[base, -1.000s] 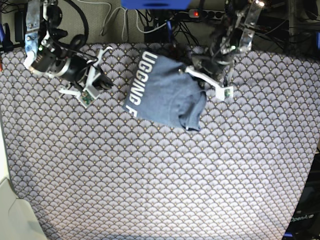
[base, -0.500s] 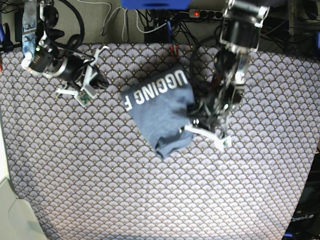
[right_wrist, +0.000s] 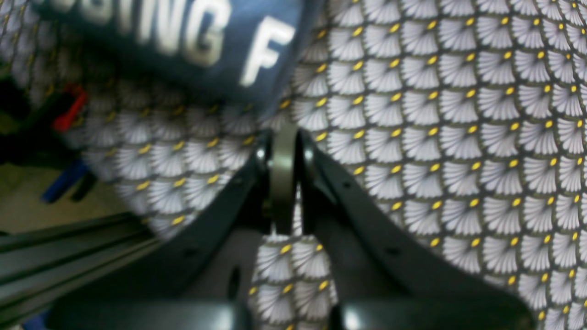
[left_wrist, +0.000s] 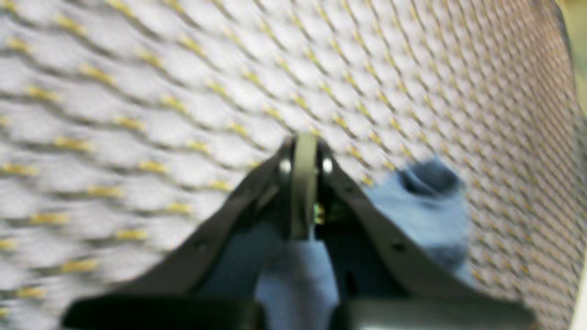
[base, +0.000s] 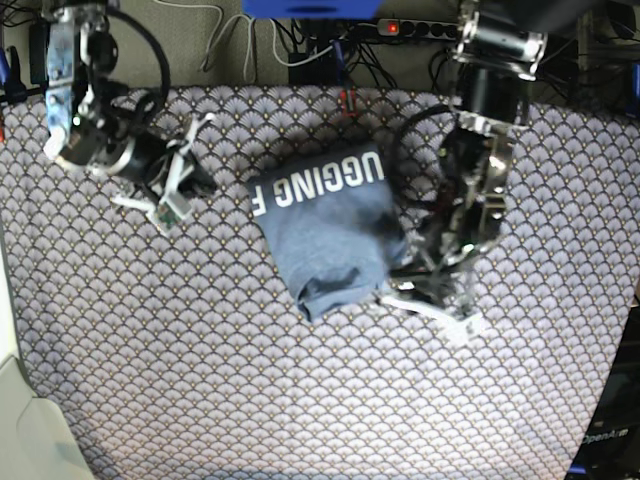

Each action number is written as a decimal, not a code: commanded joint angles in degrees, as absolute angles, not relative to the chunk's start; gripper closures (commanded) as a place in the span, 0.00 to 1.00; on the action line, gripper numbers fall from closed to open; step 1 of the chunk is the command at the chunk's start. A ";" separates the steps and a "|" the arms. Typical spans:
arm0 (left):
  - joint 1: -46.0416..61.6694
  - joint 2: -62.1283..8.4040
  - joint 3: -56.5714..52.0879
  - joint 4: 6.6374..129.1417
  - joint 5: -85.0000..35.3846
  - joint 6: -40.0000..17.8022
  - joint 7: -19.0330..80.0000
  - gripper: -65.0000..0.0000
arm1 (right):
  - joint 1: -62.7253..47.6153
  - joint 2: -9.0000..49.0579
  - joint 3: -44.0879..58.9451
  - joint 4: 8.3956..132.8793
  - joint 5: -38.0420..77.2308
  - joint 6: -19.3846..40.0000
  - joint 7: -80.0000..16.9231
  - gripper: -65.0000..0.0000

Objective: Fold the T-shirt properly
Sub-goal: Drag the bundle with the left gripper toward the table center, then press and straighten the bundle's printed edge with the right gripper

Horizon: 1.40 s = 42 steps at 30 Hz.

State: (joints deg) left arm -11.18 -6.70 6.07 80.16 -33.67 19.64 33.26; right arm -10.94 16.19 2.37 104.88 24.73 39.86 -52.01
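Left hand clamping T-shirt edge, dragging folded bundle nearer, rotating lettering toward far side versus moment ago. Right hand pinched together, empty, hovering beside. Shirt lying mid-tabletop, fold seemingly near finished, needing straightening.

You have wide open tablecloth across the whole near half and down both near corners, with nothing standing on it. The folded T-shirt fills the middle, and the left gripper sits right against its near right edge, jaws together, blocking that side. The right gripper hangs off to the shirt's other side, well apart. Cables crowd the far edge.
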 commanded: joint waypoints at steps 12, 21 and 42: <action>-2.51 -6.64 6.02 80.84 -33.36 19.38 32.84 0.99 | -1.54 16.66 -2.51 92.70 25.19 40.00 -50.68 1.00; -8.40 -2.77 6.11 72.31 -33.36 19.30 32.84 0.99 | -2.07 14.90 -10.77 91.38 25.27 40.00 -50.77 1.00; 2.33 -6.37 0.04 87.60 -33.98 19.38 33.36 0.99 | -10.77 18.15 -9.27 114.86 25.63 40.00 -51.38 1.00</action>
